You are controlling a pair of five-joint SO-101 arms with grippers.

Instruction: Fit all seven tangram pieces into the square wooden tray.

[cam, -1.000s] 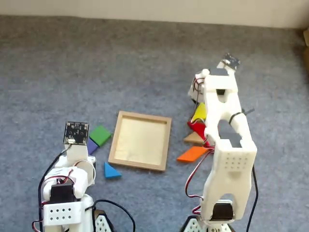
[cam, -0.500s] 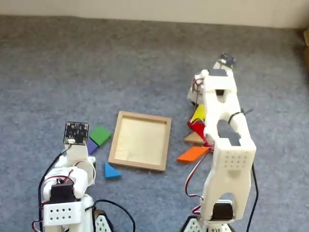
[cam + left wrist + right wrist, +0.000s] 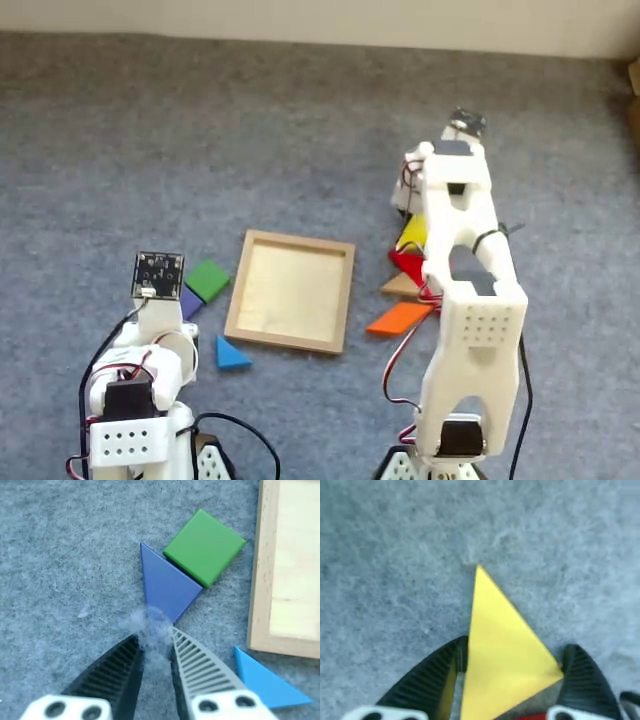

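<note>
The square wooden tray [image 3: 236, 290] lies empty on the grey carpet between the two arms. To its left lie a green square [image 3: 204, 547], a dark blue triangle [image 3: 165, 584] and a light blue triangle [image 3: 267, 682]. My left gripper [image 3: 156, 635] is partly open with its tips at the dark blue triangle's near corner. To the tray's right lie a yellow triangle [image 3: 505, 645], a red piece [image 3: 408, 265], a brown triangle [image 3: 400, 286] and an orange parallelogram [image 3: 399, 317]. My right gripper [image 3: 515, 647] is open, one finger on each side of the yellow triangle, which lies flat on the carpet.
Grey carpet [image 3: 250, 140] stretches bare beyond the tray to a pale wall strip at the far edge. The right arm's white body [image 3: 470, 290] hangs over the pieces on the right and covers part of them.
The right arm has lowered slightly over the yellow triangle. The left arm and all pieces have kept still.
</note>
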